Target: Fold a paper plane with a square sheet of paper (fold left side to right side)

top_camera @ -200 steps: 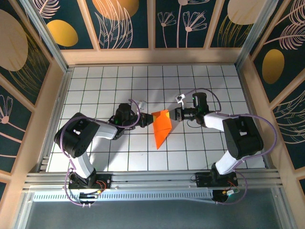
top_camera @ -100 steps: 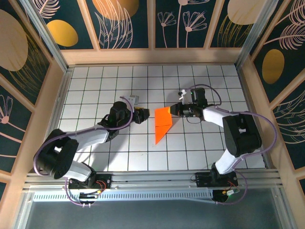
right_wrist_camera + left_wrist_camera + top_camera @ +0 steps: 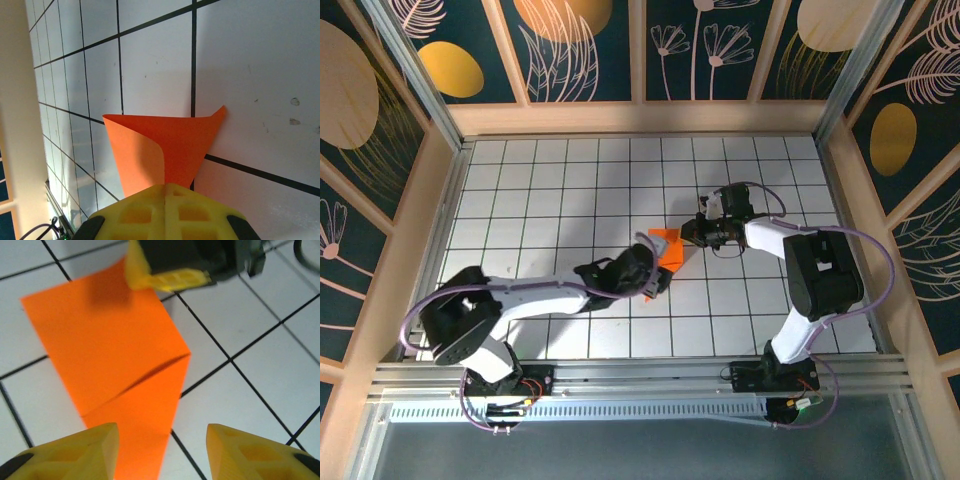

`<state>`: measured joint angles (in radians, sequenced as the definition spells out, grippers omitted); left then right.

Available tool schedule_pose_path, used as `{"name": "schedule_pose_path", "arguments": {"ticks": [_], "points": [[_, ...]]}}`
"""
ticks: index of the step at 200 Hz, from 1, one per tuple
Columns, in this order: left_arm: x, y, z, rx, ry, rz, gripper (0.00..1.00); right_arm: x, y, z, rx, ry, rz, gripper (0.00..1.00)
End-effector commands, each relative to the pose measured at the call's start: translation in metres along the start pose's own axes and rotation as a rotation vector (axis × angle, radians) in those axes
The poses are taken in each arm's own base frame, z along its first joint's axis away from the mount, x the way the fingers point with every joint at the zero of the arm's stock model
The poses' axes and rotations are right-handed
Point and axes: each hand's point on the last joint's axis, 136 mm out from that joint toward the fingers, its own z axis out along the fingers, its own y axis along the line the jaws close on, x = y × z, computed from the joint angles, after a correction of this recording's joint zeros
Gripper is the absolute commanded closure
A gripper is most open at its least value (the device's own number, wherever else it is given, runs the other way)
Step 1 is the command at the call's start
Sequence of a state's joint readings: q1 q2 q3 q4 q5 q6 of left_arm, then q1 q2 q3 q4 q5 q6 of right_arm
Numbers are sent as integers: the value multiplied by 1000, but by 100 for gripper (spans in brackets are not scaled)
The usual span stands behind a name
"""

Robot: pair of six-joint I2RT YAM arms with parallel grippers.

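Note:
The orange sheet of paper lies folded into a narrow pointed shape on the white grid table, its lower part hidden under my left arm. In the left wrist view the paper shows a diagonal crease, and my left gripper hovers open over its narrow end, one finger above the paper and the other above bare tile. From above, the left gripper sits at the sheet's lower half. My right gripper is shut on the sheet's upper right edge. In the right wrist view the paper fans out curled from the closed jaws of the right gripper.
The white tiled table is boxed in by wooden walls at the back and on both sides. A metal rail runs along the near edge by the arm bases. The left arm stretches low across the table's front middle.
My left arm has swung from the paper's left side to over its lower pointed part, and its jaws have opened. The right gripper has shifted slightly, still holding the paper's edge.

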<state>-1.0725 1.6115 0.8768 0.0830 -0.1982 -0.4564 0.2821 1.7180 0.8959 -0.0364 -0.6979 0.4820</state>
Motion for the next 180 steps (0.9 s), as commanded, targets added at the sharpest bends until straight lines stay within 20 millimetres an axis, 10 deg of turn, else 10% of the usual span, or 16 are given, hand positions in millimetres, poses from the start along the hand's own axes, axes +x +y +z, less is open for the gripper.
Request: {"name": "schedule_pose_path", "arguments": {"ticks": [1, 180], "points": [[10, 3, 11, -156, 60, 79, 49, -6, -3, -1, 23, -8, 38, 100], [45, 28, 48, -469, 179, 210, 46, -4, -8, 4, 22, 9, 47, 100]]}}
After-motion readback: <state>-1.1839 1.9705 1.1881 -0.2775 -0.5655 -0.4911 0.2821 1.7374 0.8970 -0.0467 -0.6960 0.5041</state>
